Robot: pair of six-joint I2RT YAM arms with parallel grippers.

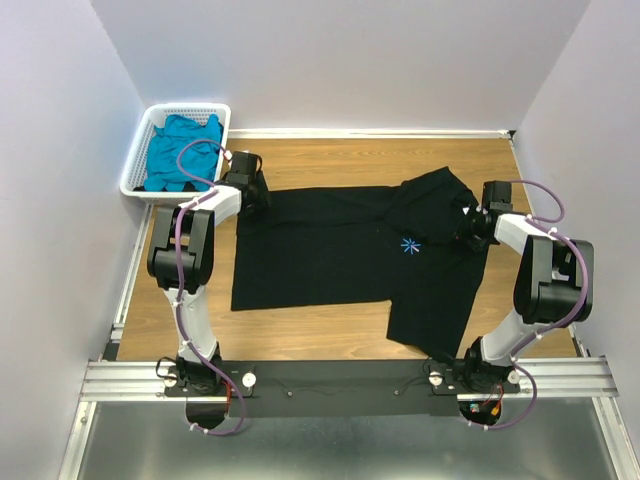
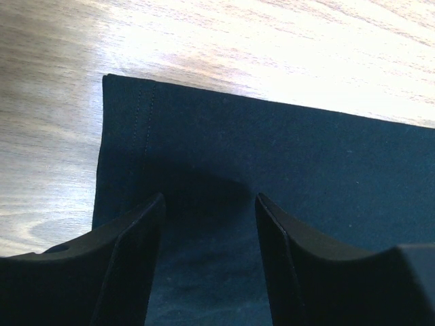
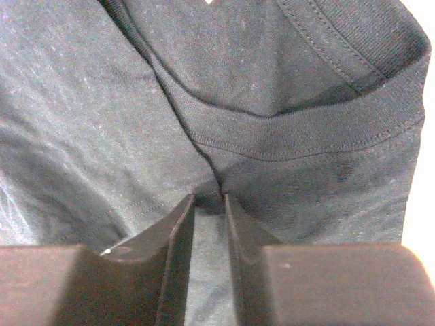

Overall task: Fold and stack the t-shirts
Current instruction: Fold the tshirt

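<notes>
Right hand [image 3: 209, 204]: fingers nearly together, not yet closed on a raised ridge of black cloth just below the ribbed neckband [image 3: 306, 129]. Whether it will take one layer or two, can't tell. Left hand [image 2: 209, 204]: fingers apart, straddling flat cloth just inside the corner of the stitched hem [image 2: 146, 109], nothing caught between them yet. Both hands are on the one garment, the black t-shirt [image 1: 320, 255], which is spread across the middle of the table [image 1: 330, 150] with its hem end toward the left edge and its collar end toward the right edge. The collar end is already doubled over itself, a loose flap lying just above the light-blue starburst print [image 1: 410, 245]. On the right a panel of the shirt reaches toward the near edge. The rest of the body lies single and flat. The teal t-shirt [image 1: 180, 150] sits crumpled in the white slotted basket [image 1: 195, 107] at the far left corner, with neither hand on it. Judgement: early. The black shirt is at most part-way into a first fold, with no tidy rectangle and no stack begun. Left to do: finish folding the black one, pull out the teal one, spread and fold it, then set one on the other.
</notes>
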